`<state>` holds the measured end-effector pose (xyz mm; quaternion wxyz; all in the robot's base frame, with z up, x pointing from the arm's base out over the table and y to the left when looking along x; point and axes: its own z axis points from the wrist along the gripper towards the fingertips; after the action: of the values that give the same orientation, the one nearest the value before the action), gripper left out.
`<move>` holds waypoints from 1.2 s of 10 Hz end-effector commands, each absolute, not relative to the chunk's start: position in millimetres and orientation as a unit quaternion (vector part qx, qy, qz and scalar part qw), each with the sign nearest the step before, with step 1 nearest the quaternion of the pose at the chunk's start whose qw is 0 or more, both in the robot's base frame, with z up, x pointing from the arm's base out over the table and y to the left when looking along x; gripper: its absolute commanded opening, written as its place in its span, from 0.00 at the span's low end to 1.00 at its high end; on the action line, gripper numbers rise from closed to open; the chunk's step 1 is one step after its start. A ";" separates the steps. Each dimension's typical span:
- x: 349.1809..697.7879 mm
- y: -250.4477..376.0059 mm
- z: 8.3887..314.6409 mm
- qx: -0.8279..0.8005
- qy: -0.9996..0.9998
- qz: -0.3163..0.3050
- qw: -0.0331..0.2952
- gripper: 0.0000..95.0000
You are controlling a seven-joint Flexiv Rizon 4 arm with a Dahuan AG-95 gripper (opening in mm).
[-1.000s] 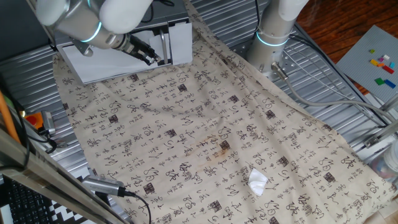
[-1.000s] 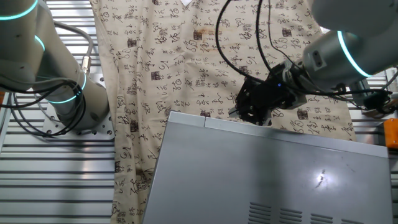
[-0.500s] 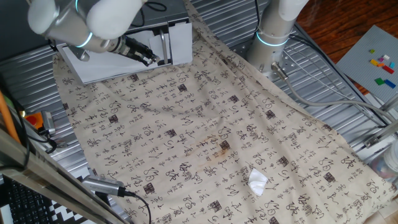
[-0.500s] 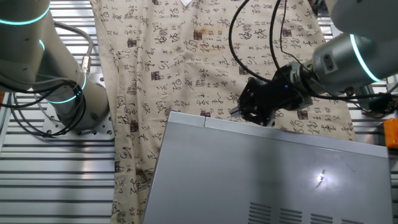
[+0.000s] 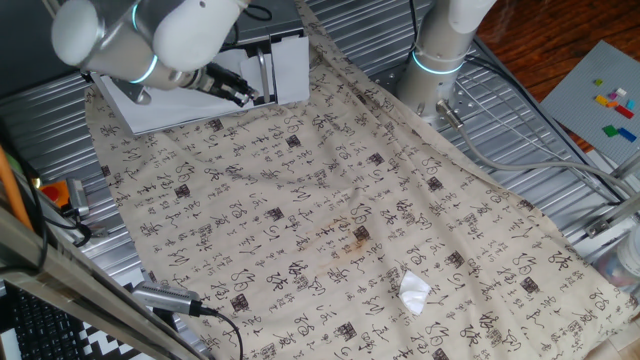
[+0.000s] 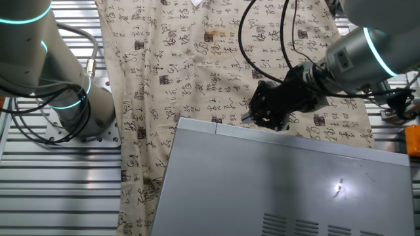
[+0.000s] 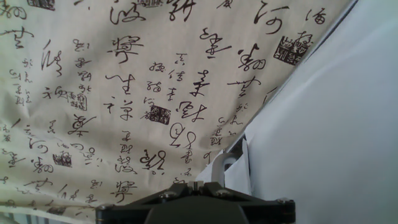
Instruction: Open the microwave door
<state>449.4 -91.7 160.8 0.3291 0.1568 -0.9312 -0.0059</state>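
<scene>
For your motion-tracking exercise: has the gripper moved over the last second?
Barely: the gripper remains at the microwave's front edge; only the arm behind it has shifted.

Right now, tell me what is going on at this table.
A robot arm is working at the microwave, which sits on a beige cloth printed with black characters. Its pincer is at the front of the appliance, right by the white microwave door, near the door's edge. The hand view shows the white panel close beside the fingers, and the pincer is closed. A small crumpled white scrap lies on the cloth, well away.
</scene>
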 end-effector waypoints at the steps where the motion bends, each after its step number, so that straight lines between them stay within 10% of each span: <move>1: 447.9 -94.0 162.9 0.160 -0.931 -0.007 0.329 0.20; 12: 430.2 -108.9 165.0 0.153 -0.916 0.003 0.372 0.20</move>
<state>427.5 -109.5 164.6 0.3712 0.1532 -0.9158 0.0036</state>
